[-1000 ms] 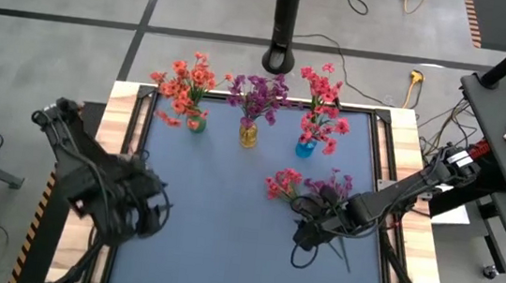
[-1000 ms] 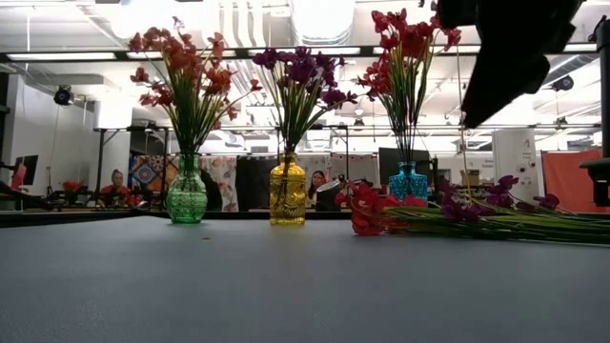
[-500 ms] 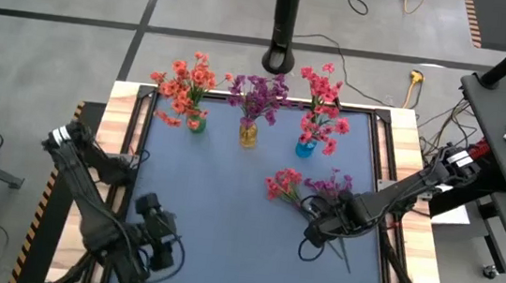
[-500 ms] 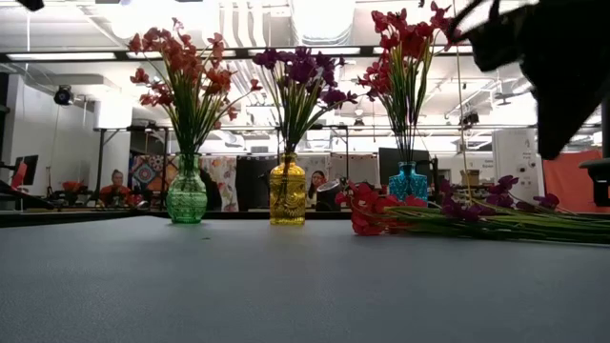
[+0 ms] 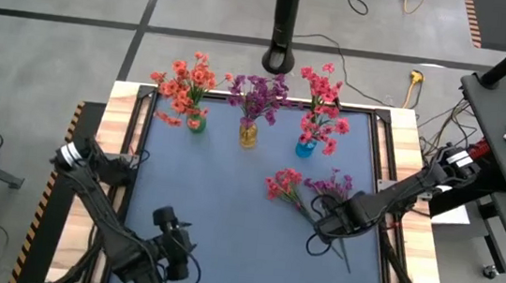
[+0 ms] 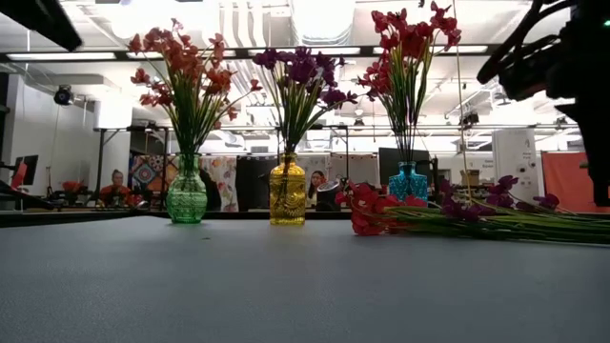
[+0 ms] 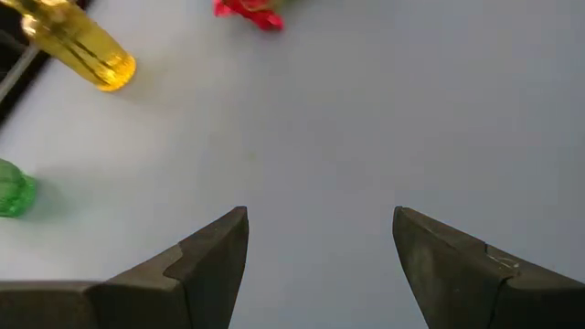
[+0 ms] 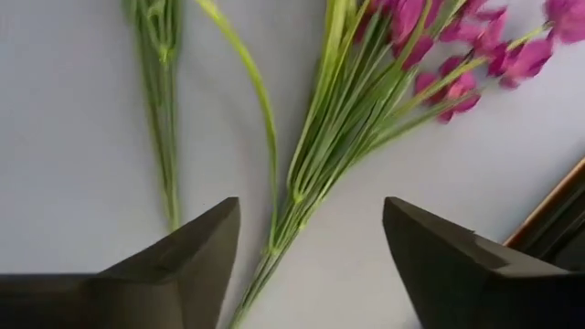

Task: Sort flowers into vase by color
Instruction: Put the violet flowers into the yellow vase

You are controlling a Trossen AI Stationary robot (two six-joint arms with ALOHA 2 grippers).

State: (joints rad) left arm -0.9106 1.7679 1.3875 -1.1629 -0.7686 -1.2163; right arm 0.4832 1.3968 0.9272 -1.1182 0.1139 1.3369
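Three vases stand in a row along the far edge of the worktop point(image 5: 226, 214): a green vase point(image 5: 196, 124) with orange-red flowers point(image 5: 184, 82), a yellow vase point(image 5: 248, 135) with purple flowers point(image 5: 258, 95), and a blue vase point(image 5: 305, 149) with pink-red flowers point(image 5: 321, 106). Two loose sprays lie flat on the right side of the worktop, a pink-red spray point(image 5: 283, 184) and beside it a purple-magenta spray point(image 5: 333, 183), their green stems running toward the near right.

The right gripper point(image 8: 306, 265) hangs just above those stems with its fingers spread apart and nothing between them; the stem of the purple-magenta spray runs straight through the gap below, and the other stem lies off to one side. It has hold of neither.

The left gripper point(image 7: 320, 251) sits over bare worktop near the front left, well apart from the loose sprays, its fingers wide and empty.
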